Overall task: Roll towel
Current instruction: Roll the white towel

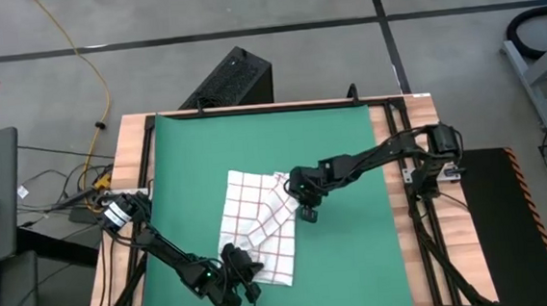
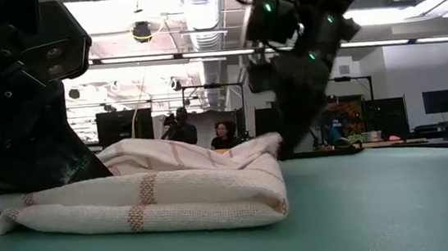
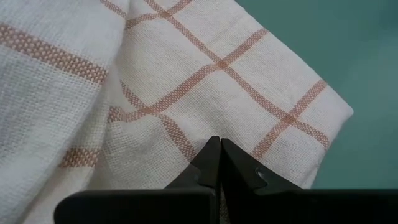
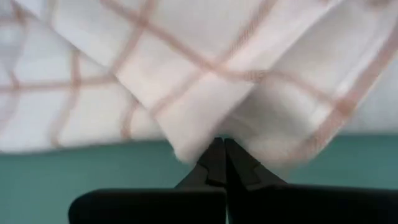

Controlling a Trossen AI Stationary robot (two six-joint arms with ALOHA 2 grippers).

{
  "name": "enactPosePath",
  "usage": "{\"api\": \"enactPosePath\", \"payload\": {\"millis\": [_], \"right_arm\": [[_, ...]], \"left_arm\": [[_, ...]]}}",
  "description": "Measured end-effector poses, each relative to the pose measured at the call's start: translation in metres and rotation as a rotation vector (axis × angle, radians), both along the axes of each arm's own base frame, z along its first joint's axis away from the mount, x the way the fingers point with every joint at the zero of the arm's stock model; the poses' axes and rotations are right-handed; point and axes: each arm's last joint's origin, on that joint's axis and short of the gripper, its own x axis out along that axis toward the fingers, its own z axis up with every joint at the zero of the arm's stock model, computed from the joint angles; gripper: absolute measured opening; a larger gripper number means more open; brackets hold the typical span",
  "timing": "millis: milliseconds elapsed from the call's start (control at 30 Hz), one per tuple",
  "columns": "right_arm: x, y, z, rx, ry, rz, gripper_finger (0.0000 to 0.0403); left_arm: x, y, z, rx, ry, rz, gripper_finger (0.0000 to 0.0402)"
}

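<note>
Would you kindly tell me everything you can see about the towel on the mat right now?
The towel is a thin white woven cloth with a grid of thin red-brown lines. It lies crumpled and partly folded over itself near the middle of the green mat, several layers thick in the low view, not yet rolled. The left claw is at its near edge, fingers closed with the tips at the cloth. The right claw is at its far right edge, also shut, with a fold of cloth bunched at its tips.

Bare mat (image 1: pixel 358 263) lies open right of the towel (image 1: pixel 257 222); both arms crowd the towel's near and right edges.
</note>
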Motion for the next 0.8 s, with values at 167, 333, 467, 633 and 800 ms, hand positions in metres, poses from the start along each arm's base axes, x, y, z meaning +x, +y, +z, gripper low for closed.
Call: {"api": "enactPosePath", "payload": {"millis": [167,333,467,633,800], "right_arm": [[0.018,-0.009,0.027,-0.041,-0.124,0.008,0.0007],[0.038,-0.024,0.042,-0.088,-0.327,-0.051,0.0007],[0.054,-0.04,0.059,-0.08,-0.504,-0.061,0.001],[0.045,-0.037,0.092,-0.087,-0.474,0.157,0.0011],[0.015,-0.002,0.098,-0.258,-0.207,0.457,0.0031]], "left_arm": [[0.0,0.001,0.0,0.014,-0.003,0.001,0.0],[0.0,0.001,0.0,0.019,-0.004,-0.001,0.0],[0.0,0.0,0.0,0.023,-0.002,-0.01,0.0],[-0.001,-0.001,0.0,0.023,0.004,-0.018,0.0],[-0.002,-0.002,0.0,0.026,-0.006,-0.017,0.0]]}}
